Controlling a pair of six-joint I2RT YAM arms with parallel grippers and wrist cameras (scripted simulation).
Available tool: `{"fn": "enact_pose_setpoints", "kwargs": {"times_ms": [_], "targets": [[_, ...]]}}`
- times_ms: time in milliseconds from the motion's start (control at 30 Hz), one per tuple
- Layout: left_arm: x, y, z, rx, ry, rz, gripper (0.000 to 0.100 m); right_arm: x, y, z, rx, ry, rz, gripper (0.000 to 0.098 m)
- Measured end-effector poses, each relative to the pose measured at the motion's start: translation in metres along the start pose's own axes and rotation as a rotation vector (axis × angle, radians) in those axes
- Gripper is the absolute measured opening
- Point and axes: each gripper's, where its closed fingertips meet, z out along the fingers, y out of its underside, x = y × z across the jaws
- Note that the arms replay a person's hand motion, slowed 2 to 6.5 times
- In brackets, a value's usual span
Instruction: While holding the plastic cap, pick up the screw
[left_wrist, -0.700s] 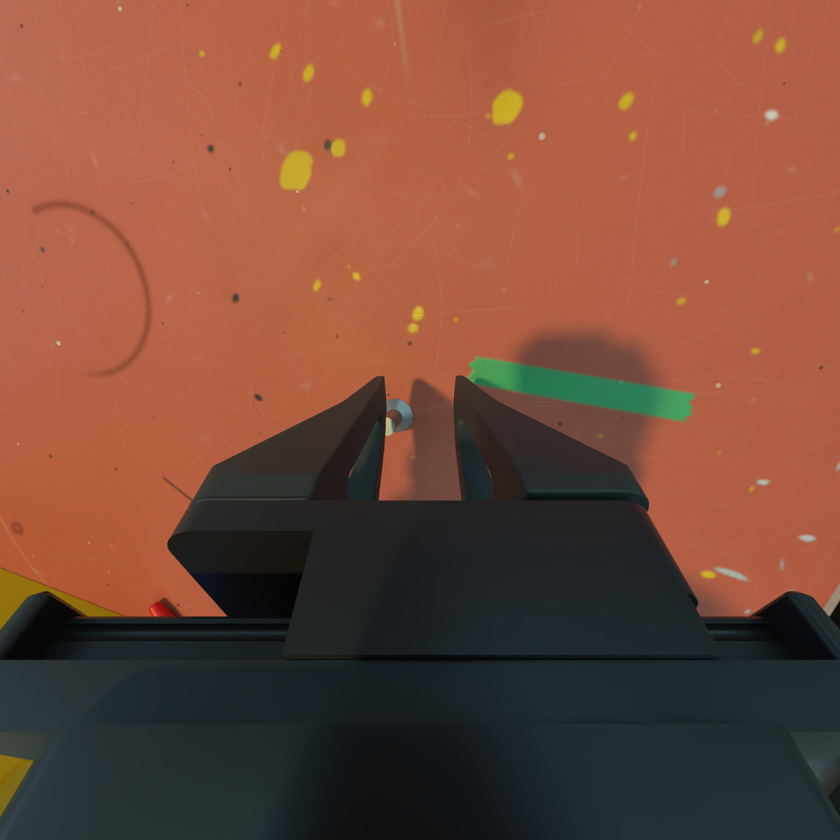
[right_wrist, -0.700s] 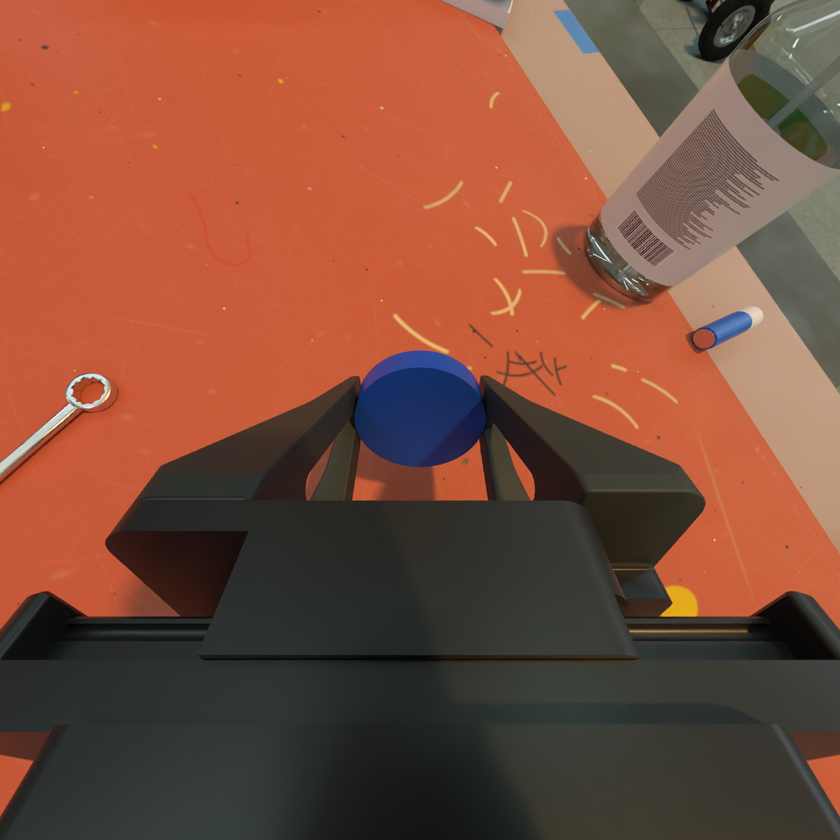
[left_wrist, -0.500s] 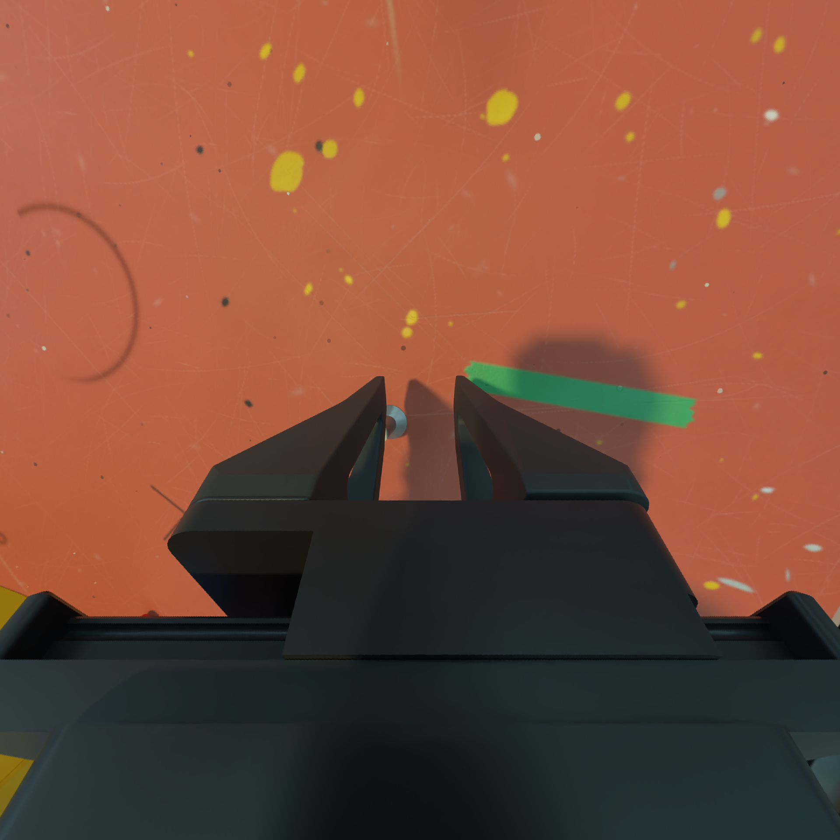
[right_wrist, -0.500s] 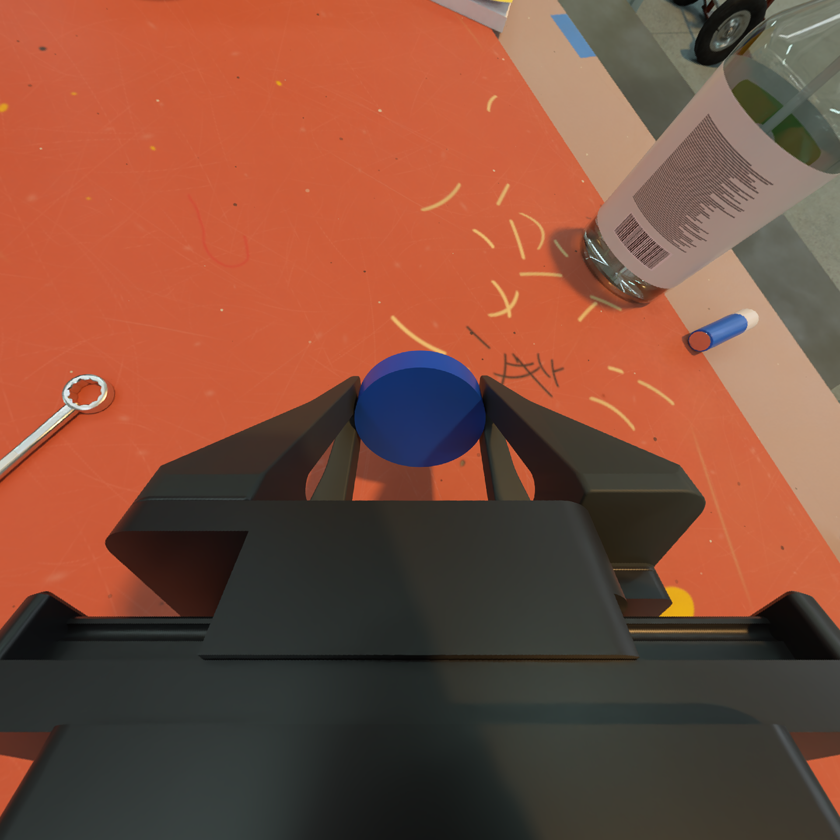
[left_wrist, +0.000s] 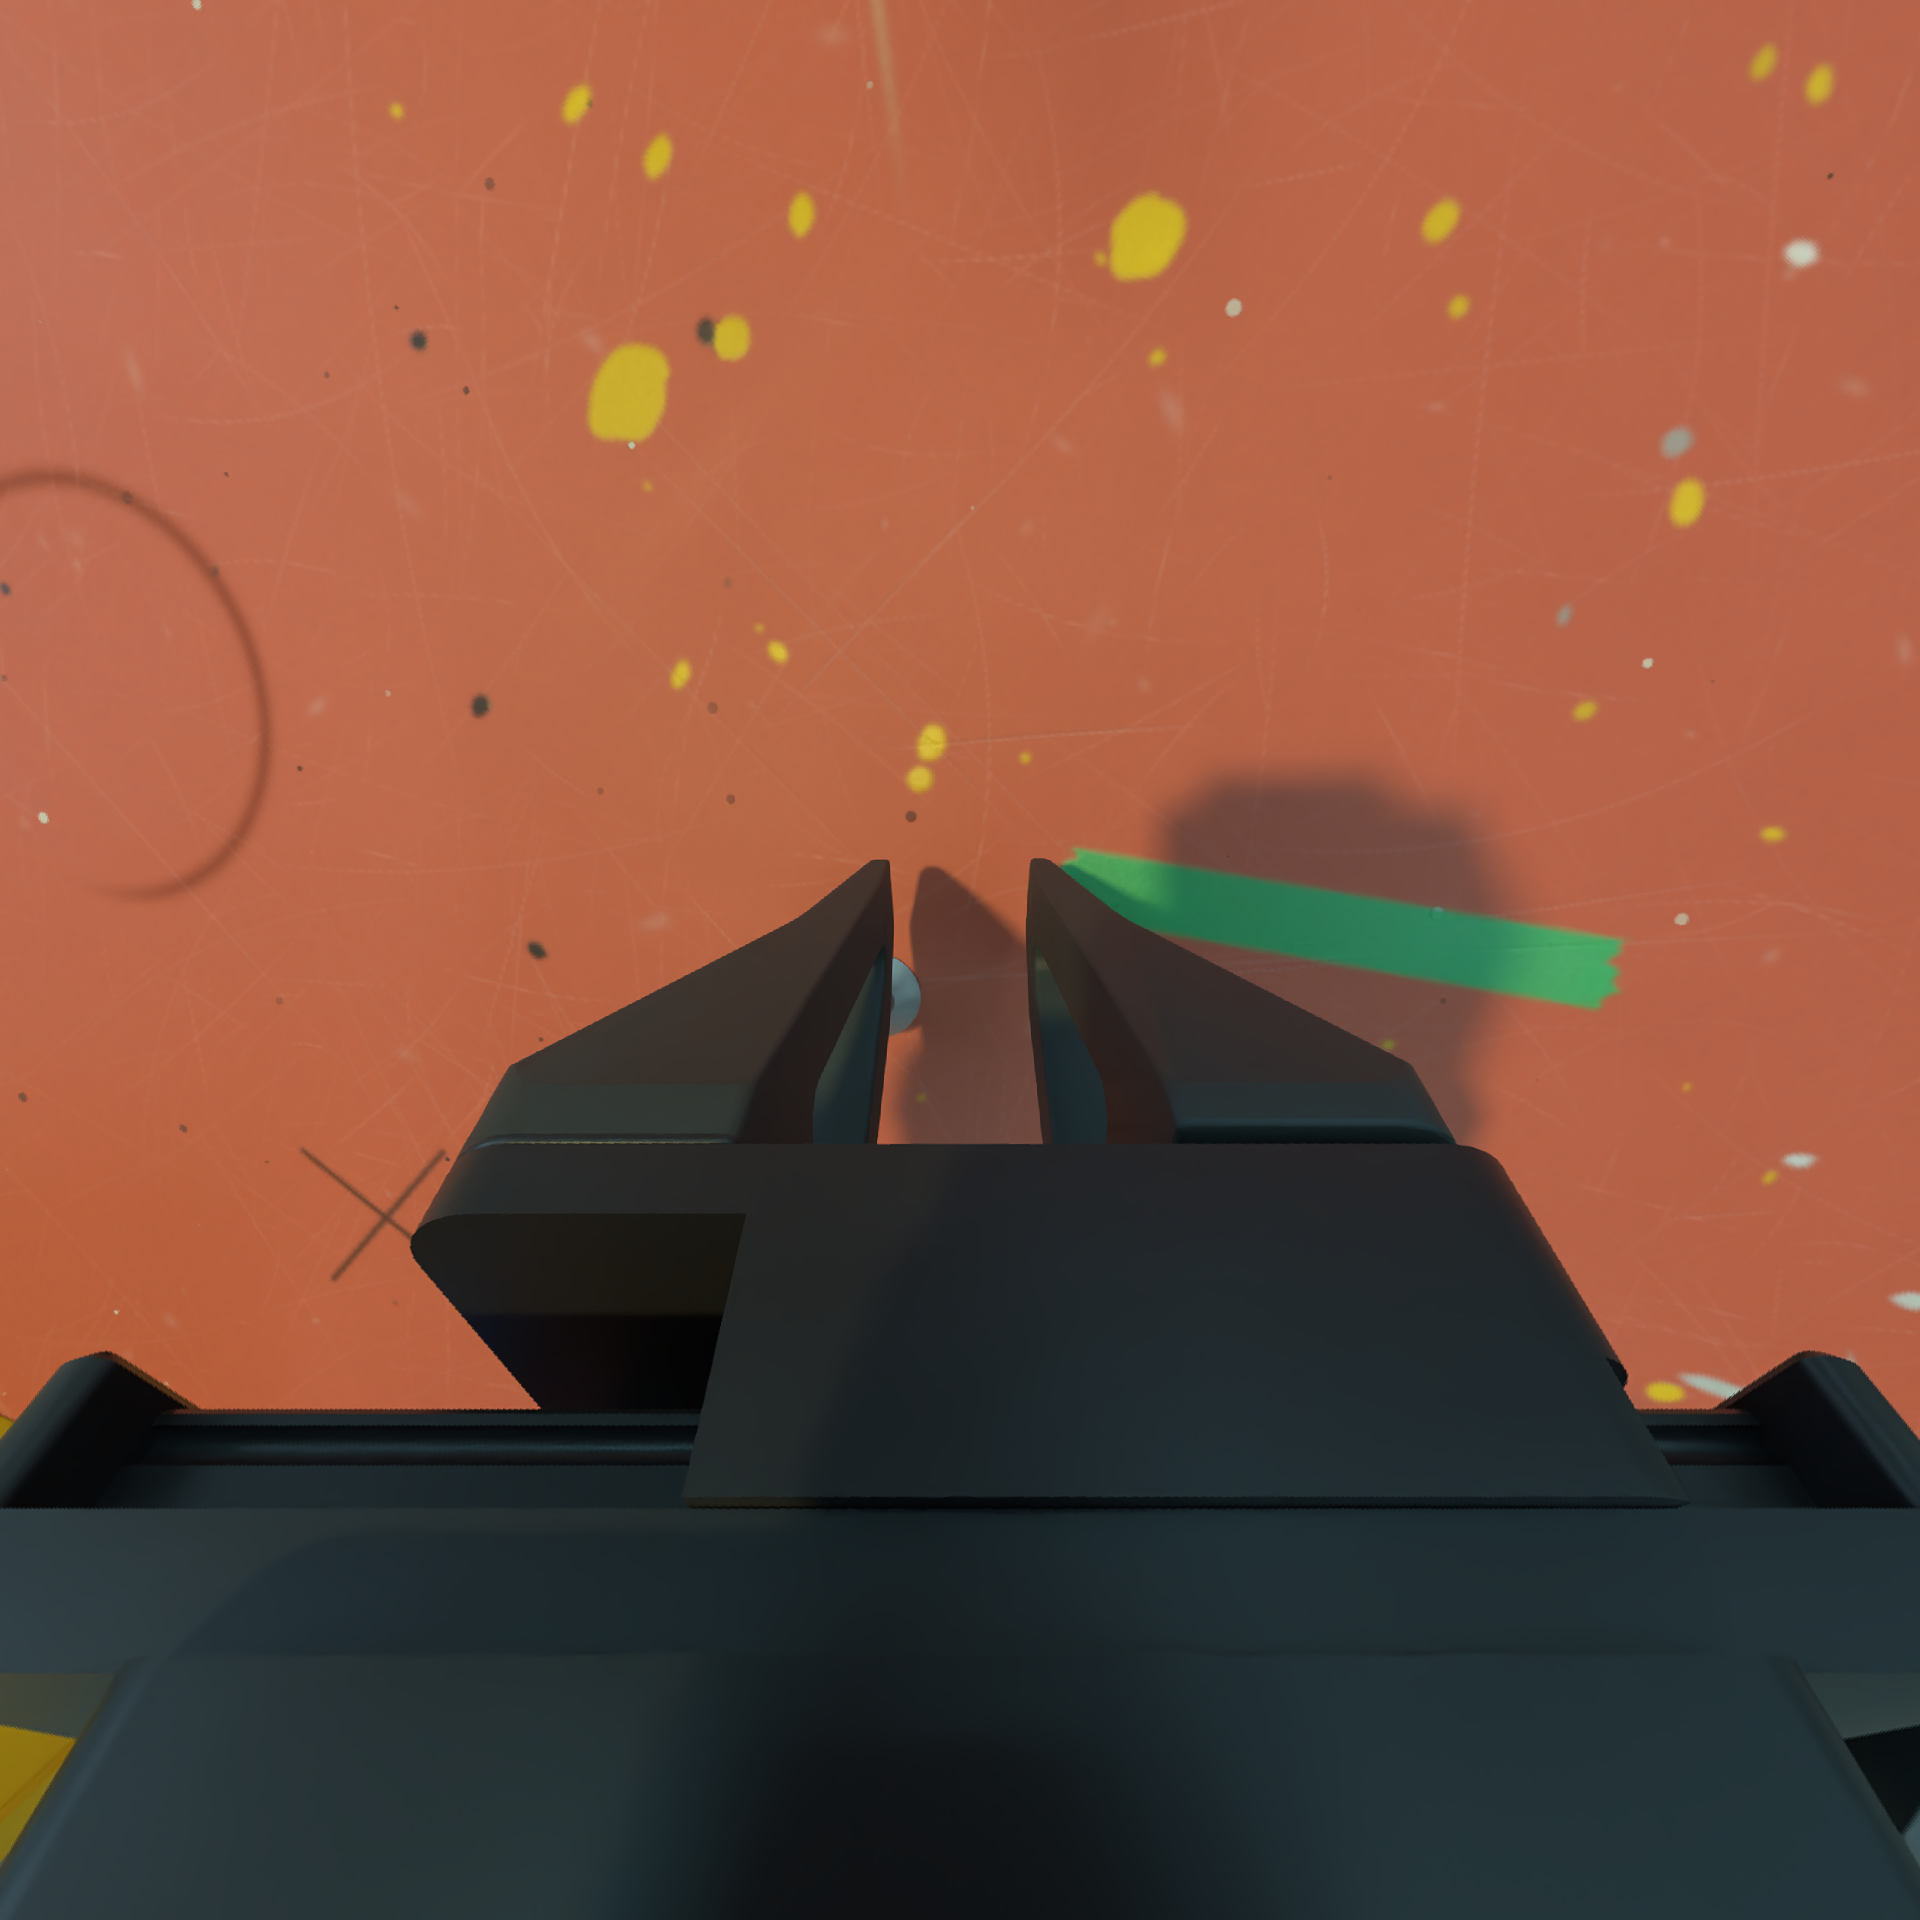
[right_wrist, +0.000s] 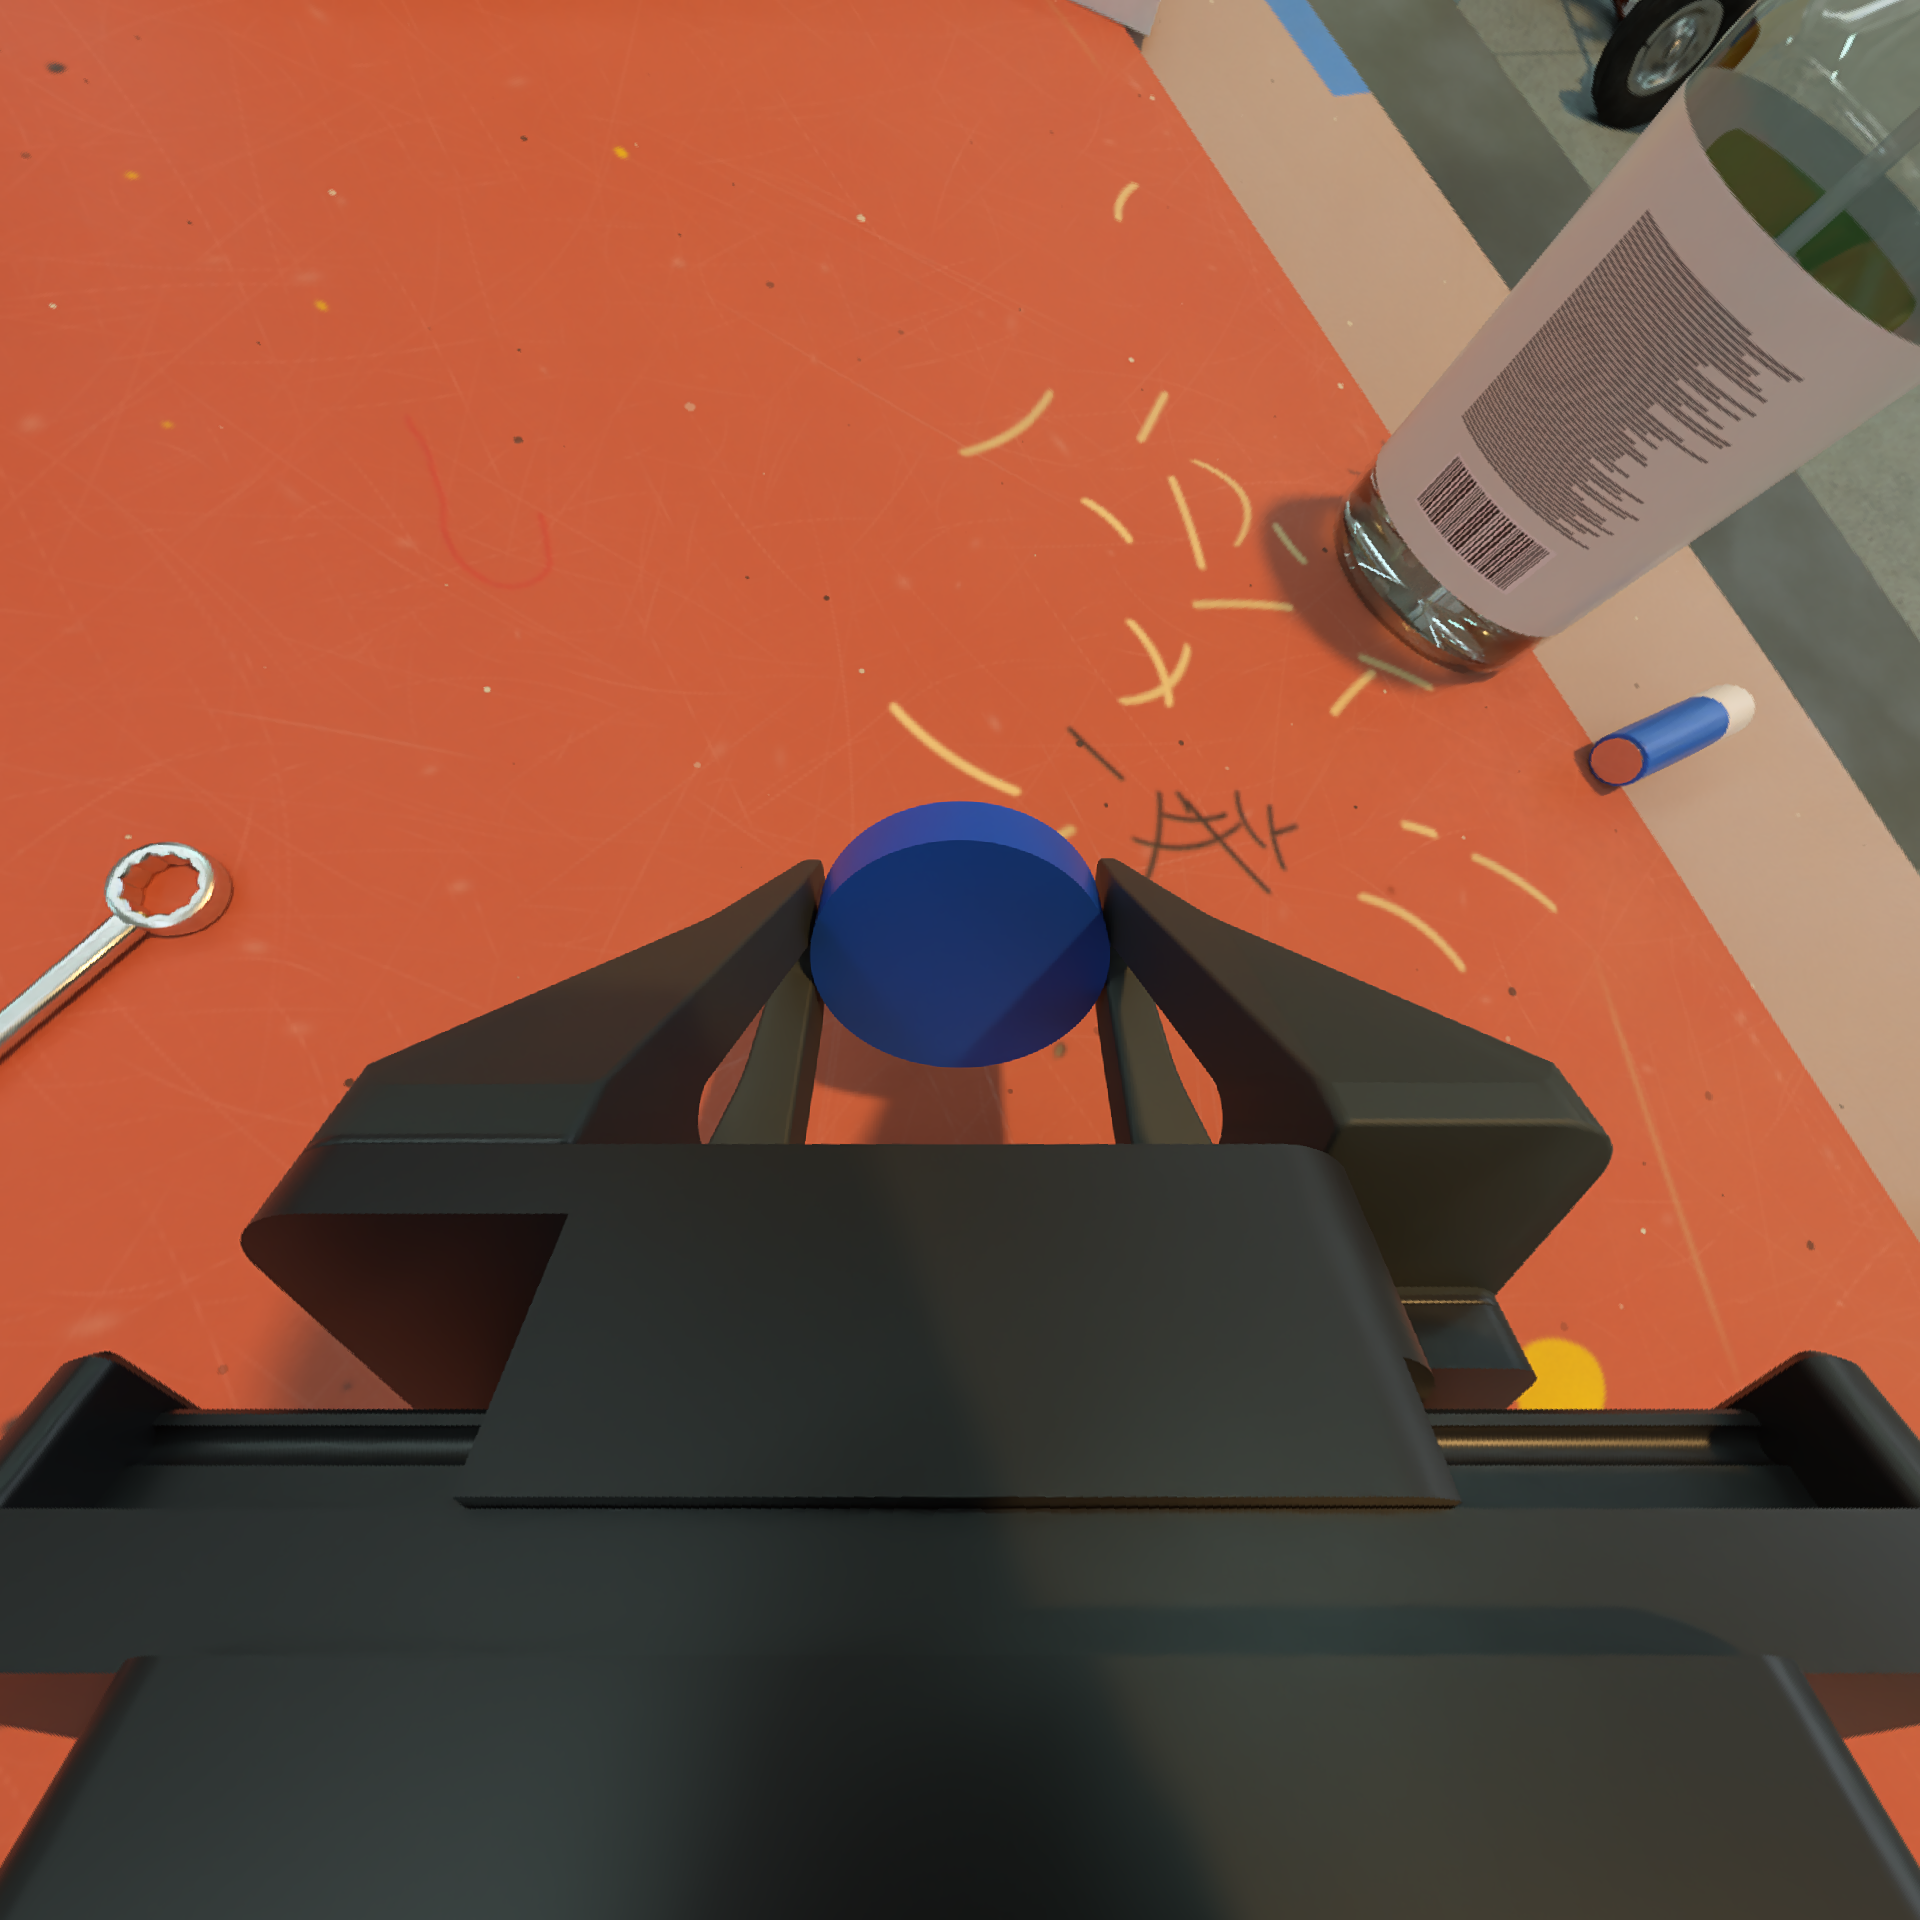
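Note:
In the right wrist view my right gripper (right_wrist: 958, 883) is shut on the round blue plastic cap (right_wrist: 958, 940) and holds it above the orange table. In the left wrist view my left gripper (left_wrist: 958, 868) is open with a narrow gap, low over the table. The small silver screw (left_wrist: 904, 995) lies on the table just inside the left finger (left_wrist: 831, 987). Only its round head edge shows; the rest is hidden behind that finger. The right finger (left_wrist: 1081, 987) stands apart from the screw.
A green tape strip (left_wrist: 1351, 930) lies right of the left gripper. In the right wrist view a silver wrench (right_wrist: 114, 940) lies at the left, a labelled clear bottle (right_wrist: 1558, 468) stands at the right, and a blue marker (right_wrist: 1662, 732) lies by the table edge.
The left gripper has moved forward and down over the screw, which was already between the fingers and is now a little more hidden. The right gripper drifted slightly, still holding the cap.

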Motion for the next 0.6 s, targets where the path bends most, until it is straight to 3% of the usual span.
{"fn": "enact_pose_setpoints", "kwargs": {"times_ms": [600], "targets": [[-0.0034,-0.0099,0.0087,0.041,-0.006,-0.005,0.022,-0.0007,0.0034,0.002,-0.016,0.008,-0.017,0.0428]]}}
